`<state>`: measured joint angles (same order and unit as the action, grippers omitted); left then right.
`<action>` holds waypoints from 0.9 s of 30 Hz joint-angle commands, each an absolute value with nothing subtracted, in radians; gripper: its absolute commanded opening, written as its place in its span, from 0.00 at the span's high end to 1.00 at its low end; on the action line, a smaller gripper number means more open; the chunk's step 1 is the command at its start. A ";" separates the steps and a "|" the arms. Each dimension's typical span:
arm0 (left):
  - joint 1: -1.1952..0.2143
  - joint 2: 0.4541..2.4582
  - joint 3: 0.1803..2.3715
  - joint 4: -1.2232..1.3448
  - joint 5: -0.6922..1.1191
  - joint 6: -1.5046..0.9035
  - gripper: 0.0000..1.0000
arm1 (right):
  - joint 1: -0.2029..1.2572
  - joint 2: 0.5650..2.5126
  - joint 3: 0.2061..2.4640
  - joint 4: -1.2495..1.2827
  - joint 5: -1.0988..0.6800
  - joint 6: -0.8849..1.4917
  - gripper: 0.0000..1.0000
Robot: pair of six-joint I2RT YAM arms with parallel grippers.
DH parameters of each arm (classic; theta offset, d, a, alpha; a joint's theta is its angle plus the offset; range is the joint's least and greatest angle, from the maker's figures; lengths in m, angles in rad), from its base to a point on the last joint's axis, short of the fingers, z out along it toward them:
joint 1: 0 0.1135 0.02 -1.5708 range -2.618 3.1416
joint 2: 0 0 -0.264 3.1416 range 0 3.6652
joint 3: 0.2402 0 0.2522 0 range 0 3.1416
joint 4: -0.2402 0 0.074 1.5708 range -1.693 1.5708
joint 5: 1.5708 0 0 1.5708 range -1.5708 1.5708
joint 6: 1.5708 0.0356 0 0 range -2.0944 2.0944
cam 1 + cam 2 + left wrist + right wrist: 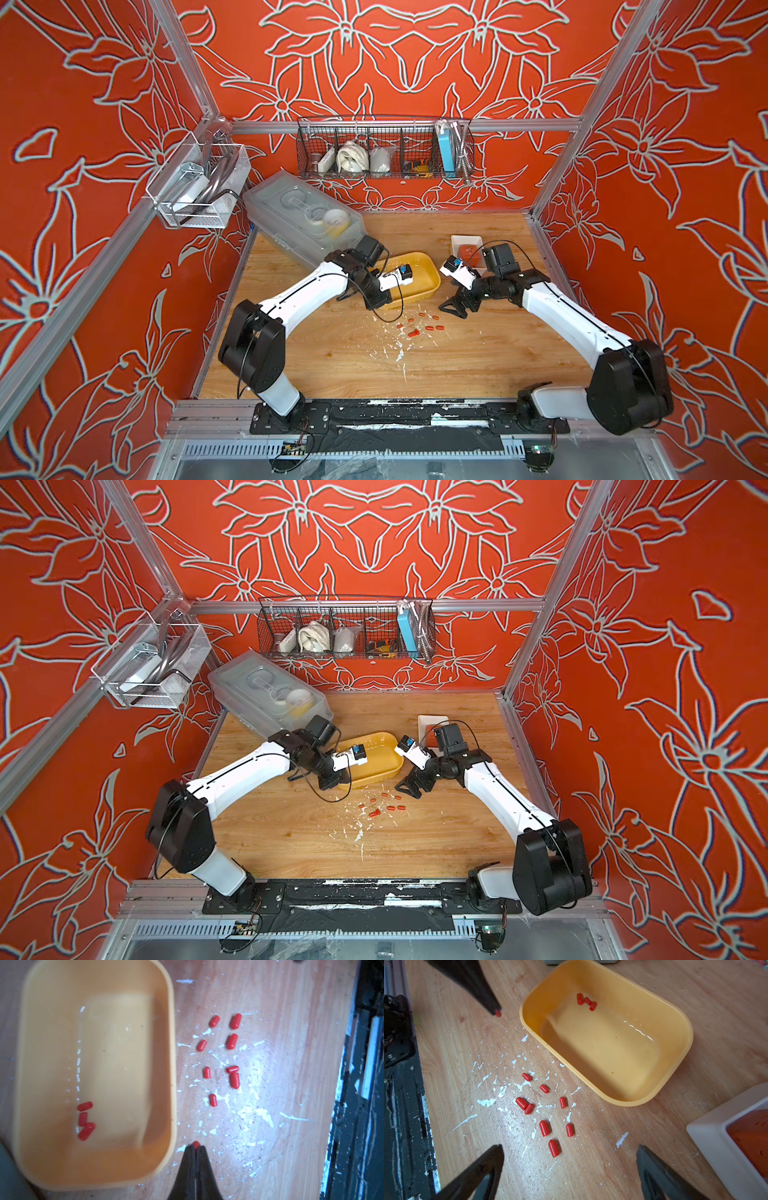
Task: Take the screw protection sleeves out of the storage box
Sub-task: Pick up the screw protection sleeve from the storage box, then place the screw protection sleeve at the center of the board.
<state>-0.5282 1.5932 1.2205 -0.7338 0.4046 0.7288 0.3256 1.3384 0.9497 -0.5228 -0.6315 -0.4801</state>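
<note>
The yellow storage box (428,274) (386,766) lies mid-table in both top views. Three red screw protection sleeves (85,1120) (586,1001) lie together inside it. Several more sleeves (220,1053) (544,1109) (419,326) lie scattered on the wood in front of the box. My left gripper (196,1148) is shut on one red sleeve (195,1144), just outside the box's near corner. In the right wrist view, that held sleeve (497,1013) shows at the tip of the left fingers (477,985). My right gripper (570,1148) (455,309) hangs open and holds nothing, above the table beside the loose sleeves.
A small white square bin (708,1132) (457,241) with an orange block stands right of the box. A large clear lidded box (299,216) sits at the back left. Wire baskets (384,151) hang on the back wall. White flecks (264,1115) mark the wood.
</note>
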 commanded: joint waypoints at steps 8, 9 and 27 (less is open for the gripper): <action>-0.629 1.676 1.058 -0.630 0.342 0.807 1.00 | 0.325 1.319 0.939 -0.526 -0.650 -0.476 0.02; -0.636 1.687 1.052 -0.616 0.328 0.807 1.00 | 0.325 1.320 0.939 -0.526 -0.647 -0.476 0.02; -0.664 1.733 1.146 -0.660 0.276 0.738 0.71 | 0.325 1.325 0.939 -0.528 -0.635 -0.482 0.02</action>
